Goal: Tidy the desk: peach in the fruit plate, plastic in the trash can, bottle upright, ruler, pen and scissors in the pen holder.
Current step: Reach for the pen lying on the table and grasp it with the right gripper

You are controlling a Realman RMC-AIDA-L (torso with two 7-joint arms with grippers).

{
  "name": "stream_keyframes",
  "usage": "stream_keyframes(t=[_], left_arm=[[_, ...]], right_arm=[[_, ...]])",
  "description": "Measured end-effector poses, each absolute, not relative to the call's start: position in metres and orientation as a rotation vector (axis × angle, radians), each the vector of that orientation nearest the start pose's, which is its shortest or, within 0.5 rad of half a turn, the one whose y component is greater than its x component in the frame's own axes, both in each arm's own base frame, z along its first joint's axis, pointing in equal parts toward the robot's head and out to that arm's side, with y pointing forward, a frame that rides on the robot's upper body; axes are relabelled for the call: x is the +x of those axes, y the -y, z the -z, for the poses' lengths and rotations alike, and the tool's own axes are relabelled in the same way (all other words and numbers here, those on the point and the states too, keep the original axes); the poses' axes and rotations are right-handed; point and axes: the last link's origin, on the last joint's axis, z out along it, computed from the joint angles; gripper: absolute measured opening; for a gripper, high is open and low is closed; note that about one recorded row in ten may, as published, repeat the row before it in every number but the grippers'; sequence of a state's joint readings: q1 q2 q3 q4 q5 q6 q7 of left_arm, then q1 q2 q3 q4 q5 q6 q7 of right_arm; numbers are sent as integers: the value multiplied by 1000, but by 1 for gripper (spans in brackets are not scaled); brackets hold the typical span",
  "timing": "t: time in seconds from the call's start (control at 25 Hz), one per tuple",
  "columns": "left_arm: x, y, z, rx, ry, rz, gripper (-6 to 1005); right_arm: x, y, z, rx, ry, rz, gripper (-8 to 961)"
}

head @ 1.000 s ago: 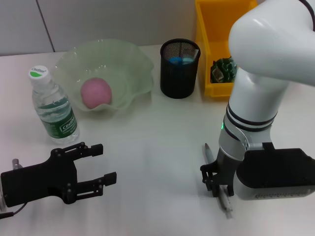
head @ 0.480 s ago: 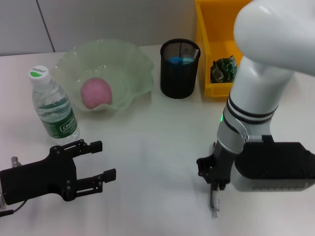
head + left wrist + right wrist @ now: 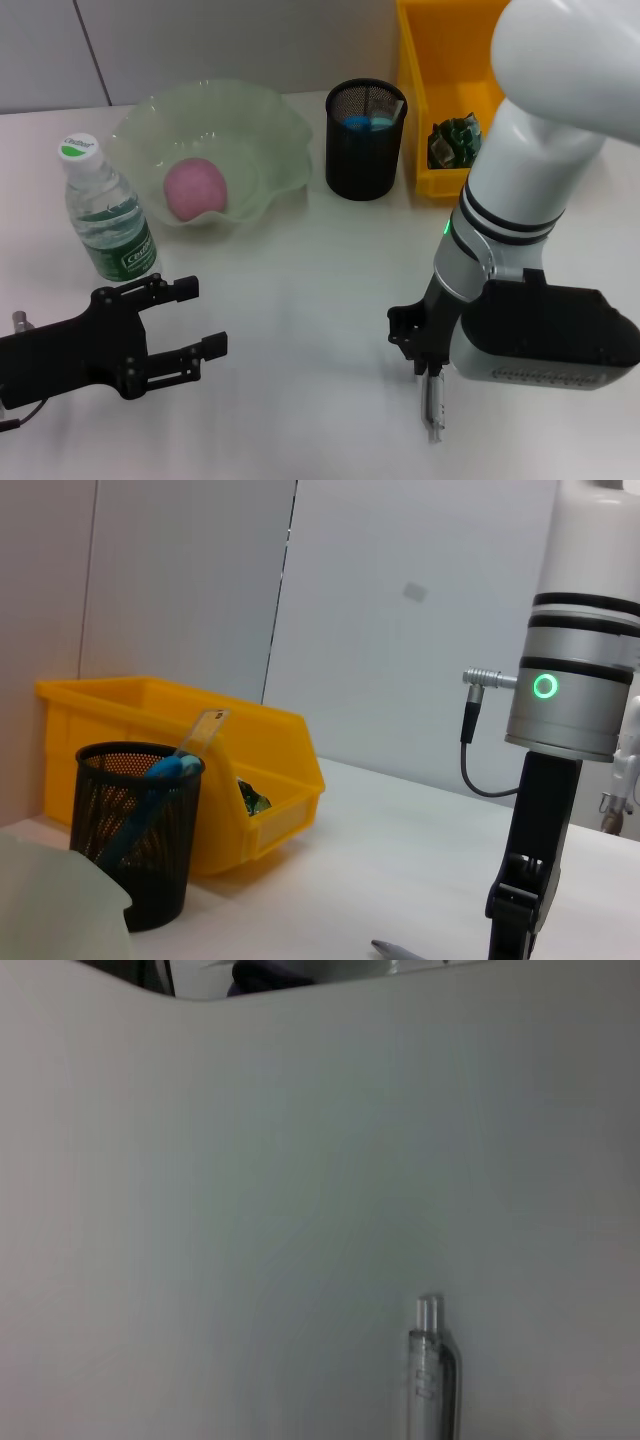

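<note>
My right gripper hangs low over the desk at the front right, shut on the grey and white pen, whose rear end points toward me. The right wrist view shows that clear end of the pen above the desk. The black mesh pen holder holds the blue-handled scissors and the clear ruler. The peach lies in the green fruit plate. The bottle stands upright at the left. My left gripper is open at the front left, holding nothing.
The yellow trash can stands at the back right, with crumpled green plastic inside it. It sits right next to the pen holder. A grey wall runs behind the desk.
My right gripper has shifted left and slightly away from me, and the pen has swung with it from a slant to pointing straight at me. My left gripper has barely moved.
</note>
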State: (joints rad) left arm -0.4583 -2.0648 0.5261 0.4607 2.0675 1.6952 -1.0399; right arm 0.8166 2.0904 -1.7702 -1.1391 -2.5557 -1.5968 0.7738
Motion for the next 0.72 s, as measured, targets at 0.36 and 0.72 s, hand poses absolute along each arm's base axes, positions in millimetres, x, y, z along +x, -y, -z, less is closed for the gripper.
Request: stream_keyframes(t=[0.36,0.72], left_arm=[[-290,-280,13,-2725,471,858,714],[-289,-282,12,-2702,464,872,712]], right_arm=[[148,-334,74,-2626,2227,1004,172],[150,-339,71,-2646,2168,1056,201]])
